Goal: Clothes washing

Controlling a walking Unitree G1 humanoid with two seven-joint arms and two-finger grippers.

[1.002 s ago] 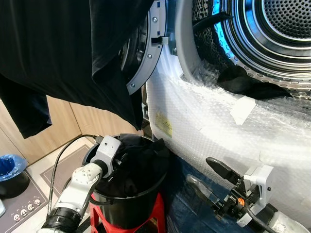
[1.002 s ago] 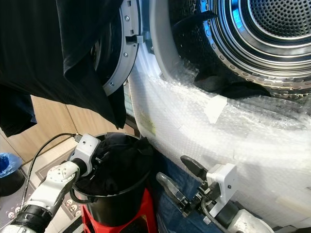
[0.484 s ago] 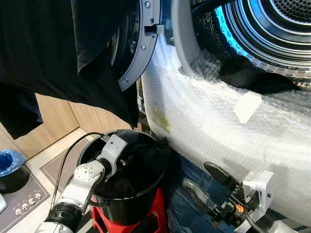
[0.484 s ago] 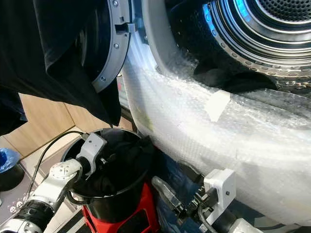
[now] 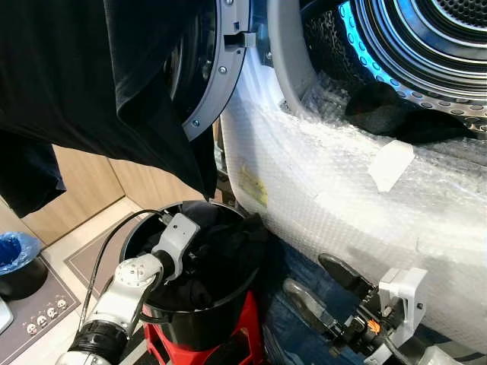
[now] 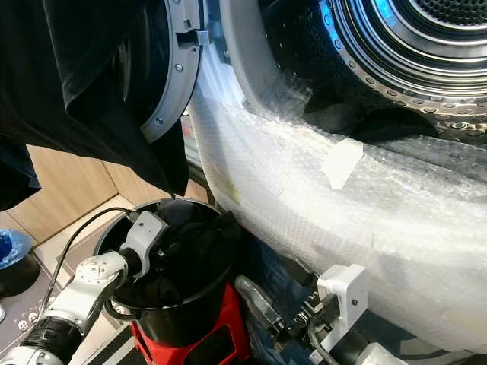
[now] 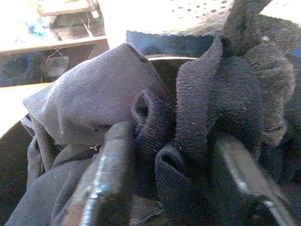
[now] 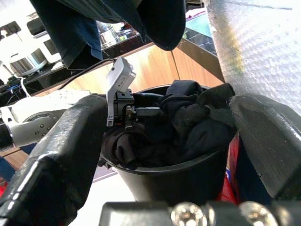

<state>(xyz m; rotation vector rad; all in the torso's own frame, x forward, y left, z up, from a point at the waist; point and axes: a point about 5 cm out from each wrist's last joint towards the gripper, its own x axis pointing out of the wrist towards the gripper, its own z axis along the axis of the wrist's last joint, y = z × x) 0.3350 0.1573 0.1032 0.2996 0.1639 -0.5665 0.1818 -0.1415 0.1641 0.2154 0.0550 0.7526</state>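
A black bucket (image 5: 199, 328) on a red stool (image 5: 245, 344) holds a heap of dark clothes (image 5: 227, 245). My left gripper (image 5: 196, 255) reaches into the heap. In the left wrist view its fingers (image 7: 107, 174) stand open on either side of a fold of dark knit cloth (image 7: 188, 117). Low beside the bucket, my right gripper (image 5: 326, 287) is open with nothing in it. The washing machine's drum (image 5: 426, 46) is open above, and a dark garment (image 5: 384, 112) lies on its lip.
Bubble wrap (image 5: 327, 175) covers the machine's front. A large black garment (image 5: 91, 84) hangs over the open door (image 5: 221, 76) above the bucket. Blue denim cloth (image 5: 293, 274) lies under the machine. A blue-lined bin (image 5: 17, 258) stands on the floor at left.
The head camera has shifted a little, so the scene sits slightly differently. My left gripper stays in the bucket and my right gripper stays open beside it.
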